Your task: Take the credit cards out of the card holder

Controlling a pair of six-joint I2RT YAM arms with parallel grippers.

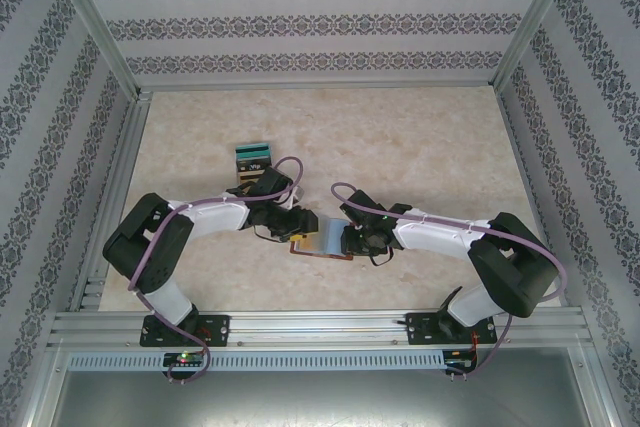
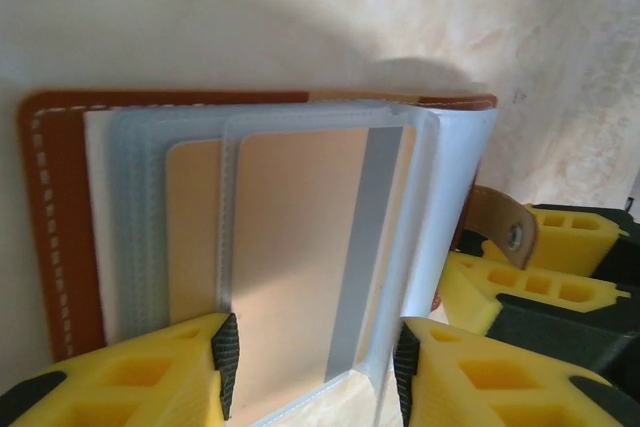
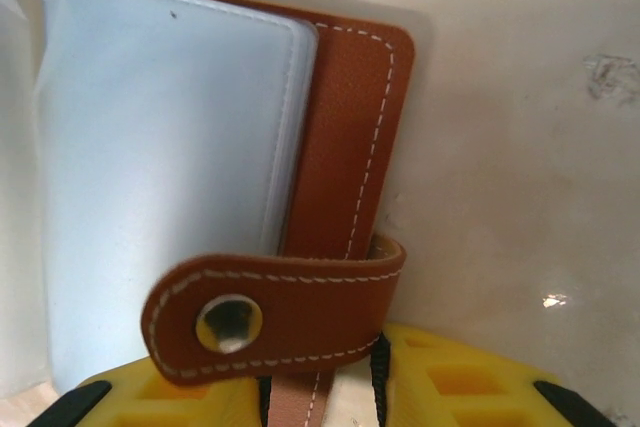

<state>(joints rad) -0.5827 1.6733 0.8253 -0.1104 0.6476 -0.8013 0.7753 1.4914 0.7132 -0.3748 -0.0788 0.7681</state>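
- Card holder (image 1: 318,245) lying open on the table (image 1: 430,147), near the front edge, between the two grippers.
- Brown leather cover (image 2: 65,227) with white stitching flat on the table, blue-grey sleeves (image 2: 140,217) fanned out on top.
- Left gripper (image 2: 312,372) at the near edge of the sleeves, claw wide.
- One clear sleeve sitting between the black pads (image 2: 228,357), its edges right up against them; cannot tell if pinched.
- Tan card (image 2: 290,247) inside that sleeve, face up, grey stripe down its right side.
- Second tan face showing in the sleeve just behind, to the left.
- Right gripper (image 3: 322,387) at the opposite side of the card holder, claw part open, fingers either side of the brown leather edge.
- Strip of leather loose between its two yellow fingers (image 3: 460,387).
- Snap tab (image 3: 270,312) folded across in front of the right gripper, metal stud facing the right wrist camera, not fastened.
- Pale blue sleeve (image 3: 160,167) lying over the cover on the right gripper's side, looks blank from here.
- Credit cards (image 1: 252,159) already out, in a small overlapping pile on the table behind the left arm, well apart from the card holder.
- Teal card on the far side of the pile, black one with white marks next to it; nearer edge partly hidden by the left arm's cable.
- Both arms bent inward, wrists low over the table, grippers facing each other across the card holder.
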